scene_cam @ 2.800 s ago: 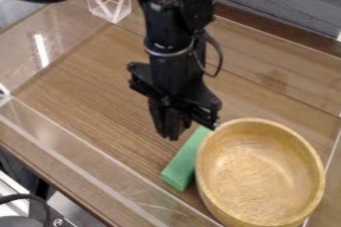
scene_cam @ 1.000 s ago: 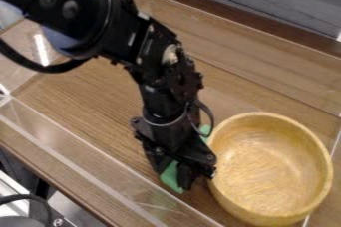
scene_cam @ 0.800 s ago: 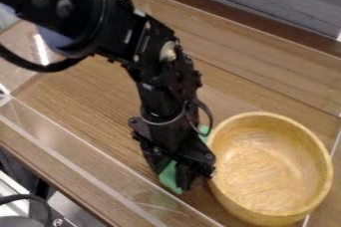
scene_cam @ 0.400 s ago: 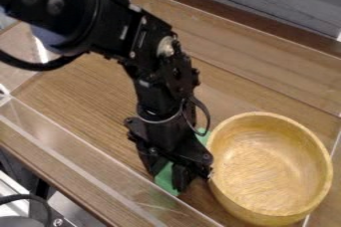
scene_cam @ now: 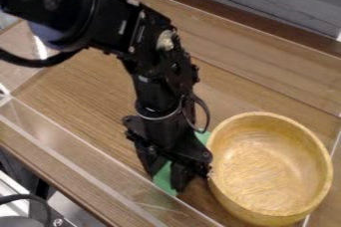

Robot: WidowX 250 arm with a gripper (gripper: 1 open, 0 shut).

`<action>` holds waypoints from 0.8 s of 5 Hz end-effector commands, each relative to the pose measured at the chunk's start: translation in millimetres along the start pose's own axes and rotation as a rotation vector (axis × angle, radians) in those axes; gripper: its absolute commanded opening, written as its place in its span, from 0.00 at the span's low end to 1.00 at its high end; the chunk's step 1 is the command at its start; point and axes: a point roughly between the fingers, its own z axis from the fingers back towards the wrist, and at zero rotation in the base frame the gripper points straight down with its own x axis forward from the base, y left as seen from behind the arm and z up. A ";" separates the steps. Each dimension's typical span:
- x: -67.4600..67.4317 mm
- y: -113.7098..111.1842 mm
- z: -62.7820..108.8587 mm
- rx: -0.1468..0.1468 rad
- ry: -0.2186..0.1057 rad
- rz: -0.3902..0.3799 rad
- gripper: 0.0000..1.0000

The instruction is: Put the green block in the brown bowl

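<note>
At the brown bowl's [scene_cam: 270, 169] nine o'clock, the tool [scene_cam: 177, 179] covers the green block [scene_cam: 163, 179]; whether it grips, I cannot tell.

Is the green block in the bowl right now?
No, the block shows at the gripper, outside the bowl, left of its rim in the picture.

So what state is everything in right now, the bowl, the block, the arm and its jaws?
Brown wooden bowl: upright, empty, right beside the block.
Green block: outside the bowl, partly hidden by the jaws.
Black robot arm: reaching down over the block.
Jaws: lowered at the block; whether they grip it, I can't tell.
</note>
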 end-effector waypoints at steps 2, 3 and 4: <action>11.7 0.1 16.1 -0.015 -0.044 0.008 0.00; 11.8 0.4 19.2 -0.020 -0.040 0.012 0.00; 12.6 1.1 21.5 -0.023 -0.039 0.016 0.00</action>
